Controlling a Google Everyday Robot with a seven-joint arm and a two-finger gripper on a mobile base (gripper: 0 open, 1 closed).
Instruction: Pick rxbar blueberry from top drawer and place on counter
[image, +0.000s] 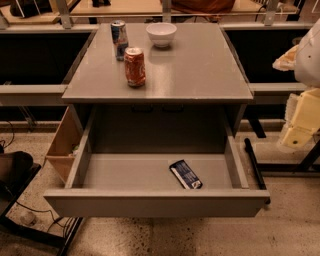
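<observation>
The rxbar blueberry (185, 174), a dark-blue flat bar with white markings, lies at an angle on the floor of the open top drawer (155, 202), right of the middle and near the front panel. The grey counter (190, 70) sits above the drawer. My gripper (300, 127) shows as cream-coloured parts at the right edge of the view. It is level with the counter's edge, to the right of the cabinet, well apart from the bar and holding nothing that I can see.
On the counter stand an orange soda can (134, 66), a blue-and-silver can (119, 39) and a white bowl (161, 34). A small tan wooden compartment (64, 145) hangs at the drawer's left. Long grey side ledges (30, 92) run out on both sides.
</observation>
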